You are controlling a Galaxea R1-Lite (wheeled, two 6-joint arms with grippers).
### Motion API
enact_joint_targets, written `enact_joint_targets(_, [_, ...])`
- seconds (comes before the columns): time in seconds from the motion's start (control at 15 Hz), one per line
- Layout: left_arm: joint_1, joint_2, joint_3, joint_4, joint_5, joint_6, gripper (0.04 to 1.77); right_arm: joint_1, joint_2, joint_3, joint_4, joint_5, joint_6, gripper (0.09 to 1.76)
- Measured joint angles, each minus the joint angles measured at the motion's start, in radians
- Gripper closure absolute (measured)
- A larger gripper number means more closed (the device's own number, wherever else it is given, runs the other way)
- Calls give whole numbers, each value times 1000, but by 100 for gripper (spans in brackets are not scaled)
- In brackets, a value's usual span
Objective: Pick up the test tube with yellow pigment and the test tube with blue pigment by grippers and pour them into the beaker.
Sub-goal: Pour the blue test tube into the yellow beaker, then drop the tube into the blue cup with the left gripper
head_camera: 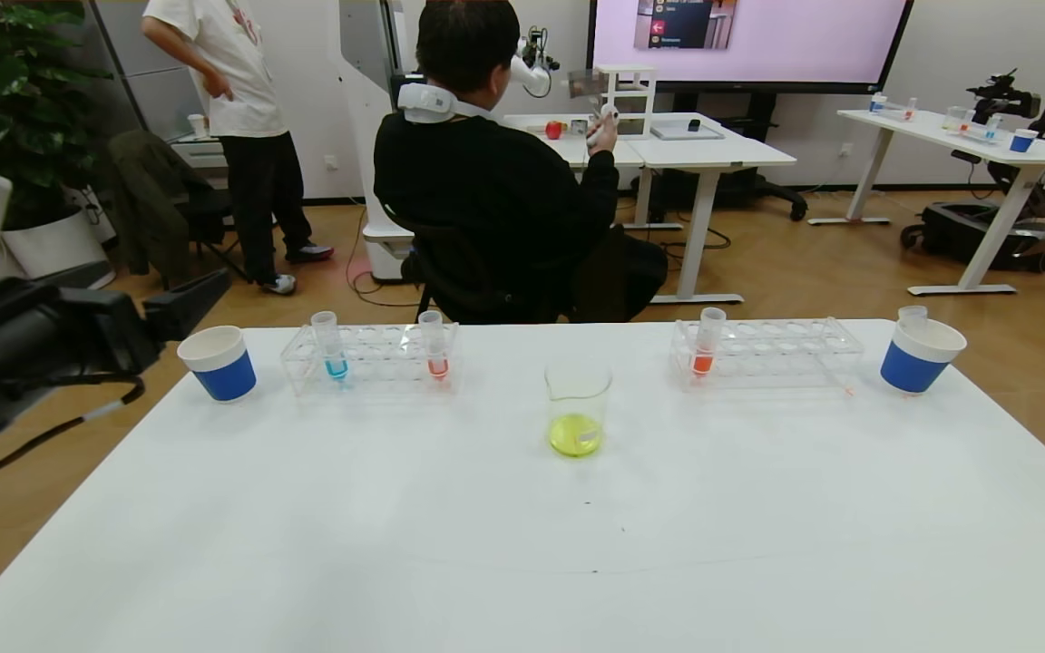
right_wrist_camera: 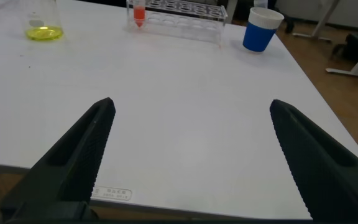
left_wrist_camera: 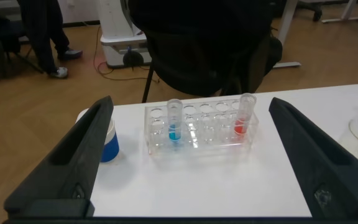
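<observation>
The white bench [head_camera: 522, 544] carries everything. The left gripper [left_wrist_camera: 188, 162] hangs off the bench's left edge, its fingers [left_wrist_camera: 79, 155] spread wide and holding nothing; in the left wrist view the left rack [left_wrist_camera: 201, 127] sits between and beyond them, well apart from the fingertips. The right gripper [right_wrist_camera: 191, 162] is out of the head view; its wrist view shows it low over the bench's near right part, fingers [right_wrist_camera: 79, 155] wide apart and empty, with bare bench between them.

The right rack [head_camera: 766, 352] holds one red tube [head_camera: 706, 349] at its left end. Blue-and-white cups stand at the far corners: left cup [head_camera: 219, 363], right cup [head_camera: 920, 354], the latter with a clear tube [head_camera: 913, 317] standing in it.

The beaker [head_camera: 577, 406] stands upright mid-bench between the racks, with yellow liquid in its bottom.

The blue tube [head_camera: 330, 345] stands upright at the left rack's left end, ahead of the left fingers and untouched; another red tube [head_camera: 434, 345] stands at the rack's right end.
</observation>
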Motion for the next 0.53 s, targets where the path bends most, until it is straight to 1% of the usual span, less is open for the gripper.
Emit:
enact_joint_targets(0.13, [-5, 183, -5, -196, 6, -7, 6, 0, 0, 0, 0, 0, 0, 11])
enact_joint_targets(0.33, [-11, 449, -18, -468, 29, -14, 6, 0, 0, 0, 0, 0, 0, 11])
enact_joint_targets(0.53, [-17, 651, -38, -636, 41, -16, 6, 0, 0, 0, 0, 1, 0, 11])
